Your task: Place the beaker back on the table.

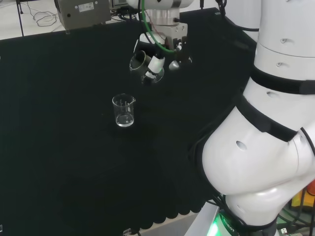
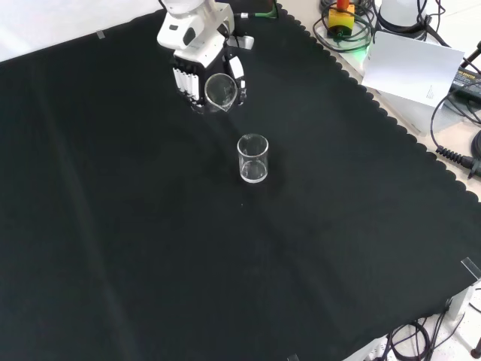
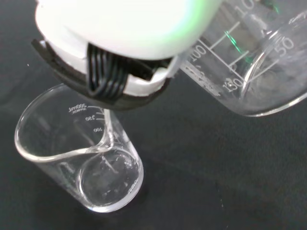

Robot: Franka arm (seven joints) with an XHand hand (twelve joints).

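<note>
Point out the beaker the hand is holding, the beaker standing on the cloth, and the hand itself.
Held beaker [image 2: 220, 92], front view: on its tilted glass wall near the rim.
Standing beaker [image 1: 123, 110], head view: on the middle of its clear side wall.
Hand [image 2: 188, 74], front view: on its black and white fingers beside the held beaker.

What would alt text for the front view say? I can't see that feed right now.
The hand holds a clear beaker tilted on its side above the black cloth, fingers curled round it. A second beaker stands upright on the cloth just below it in the view, apart from it.
</note>
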